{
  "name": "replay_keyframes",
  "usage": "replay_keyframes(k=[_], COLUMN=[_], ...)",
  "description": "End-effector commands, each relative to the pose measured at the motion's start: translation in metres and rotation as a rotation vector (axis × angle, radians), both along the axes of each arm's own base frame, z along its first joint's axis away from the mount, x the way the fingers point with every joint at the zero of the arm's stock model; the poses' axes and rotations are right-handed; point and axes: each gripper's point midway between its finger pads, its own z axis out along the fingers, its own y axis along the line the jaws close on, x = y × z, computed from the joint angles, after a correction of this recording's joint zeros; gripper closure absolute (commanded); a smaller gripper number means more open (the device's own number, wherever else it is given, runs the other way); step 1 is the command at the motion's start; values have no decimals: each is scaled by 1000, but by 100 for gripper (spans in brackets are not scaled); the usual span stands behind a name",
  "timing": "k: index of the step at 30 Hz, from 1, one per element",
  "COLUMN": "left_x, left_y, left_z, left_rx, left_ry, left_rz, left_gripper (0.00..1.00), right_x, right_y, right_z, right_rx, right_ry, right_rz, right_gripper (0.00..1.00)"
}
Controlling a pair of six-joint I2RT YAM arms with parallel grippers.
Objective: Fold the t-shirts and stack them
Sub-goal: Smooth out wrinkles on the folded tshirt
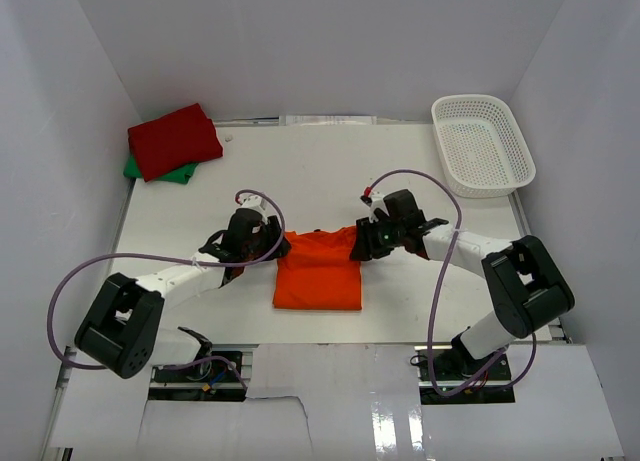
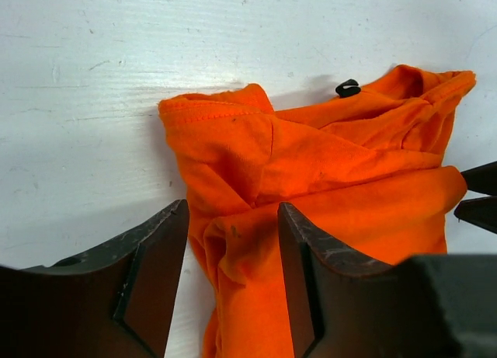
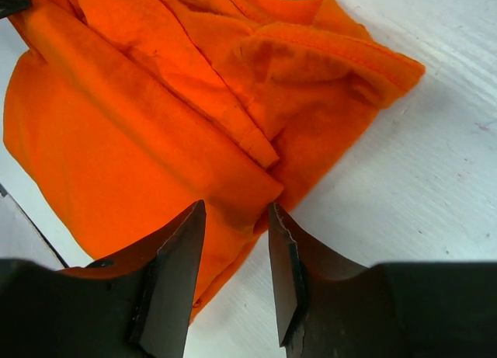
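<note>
The orange t-shirt (image 1: 318,271) lies partly folded on the white table at the middle front. My left gripper (image 1: 272,243) is open at its upper left corner; in the left wrist view a fold of orange cloth (image 2: 233,241) lies between the spread fingers. My right gripper (image 1: 366,243) is open at the upper right corner; in the right wrist view the shirt's edge (image 3: 233,210) sits between the fingers. The red t-shirt (image 1: 174,140) lies folded on the green t-shirt (image 1: 150,169) at the back left.
A white mesh basket (image 1: 481,144) stands at the back right. White walls enclose the table on three sides. Purple cables loop from both arms.
</note>
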Motion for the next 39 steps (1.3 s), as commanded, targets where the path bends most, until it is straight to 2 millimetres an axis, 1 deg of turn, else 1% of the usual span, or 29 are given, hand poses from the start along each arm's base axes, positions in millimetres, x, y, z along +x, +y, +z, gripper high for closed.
replay_keyframes(k=[1,5,7,8,9,11,12,13,15,16,19,21,22,23,25,26,29,30,32,36,39], left_x=[9,7,7,8,7,7,6,6,6,6,4,2,0,-1,-3,-4,-9,-10,-14,-17,-16], left_y=[-6,-13,-15,-16,-17,-17,-18,-17,-17,-18,-19,-19,-19,-19,-16,-16,-17,-17,-18,-17,-16], left_z=[7,0,-3,-2,-2,-2,-2,-1,1,2,8,10,12,12,10,11,9,9,8,6,4], left_rx=[-20,-31,-33,-39,-41,-46,-47,-46,-46,-48,-57,-57,-52,-48,-38,-41,-53,-58,-72,-75,-68], left_ry=[-53,-19,-14,-16,-15,-10,-7,-7,-3,-4,6,24,44,56,75,72,86,91,98,103,106], left_rz=[-19,-55,-64,-66,-68,-69,-71,-70,-70,-71,-73,-73,-75,-72,-62,-61,-65,-67,-74,-72,-64], left_gripper=[40,40,46,50,65,77,82,87,90,94,99,98,95,81,64,54,46,41,40,43,51], right_x=[11,7,5,5,4,4,4,4,3,4,2,0,0,1,1,2,2,2,1,-2,-4], right_y=[15,15,15,16,16,16,16,16,16,16,16,16,15,15,14,14,14,14,14,14,15], right_z=[11,2,-1,-1,-1,0,1,1,3,4,8,12,13,16,16,17,15,14,13,8,4], right_rx=[44,37,36,37,39,44,46,45,48,50,56,57,56,59,52,51,44,44,42,41,40], right_ry=[-54,-33,-26,-24,-23,-23,-26,-28,-30,-32,-29,-30,-33,-42,-42,-45,-42,-40,-35,-19,-10], right_rz=[31,32,35,35,39,39,39,40,39,41,39,37,35,31,28,28,28,29,29,30,34], right_gripper=[56,57,61,63,67,72,76,77,82,83,87,87,86,85,81,78,74,73,73,73,75])
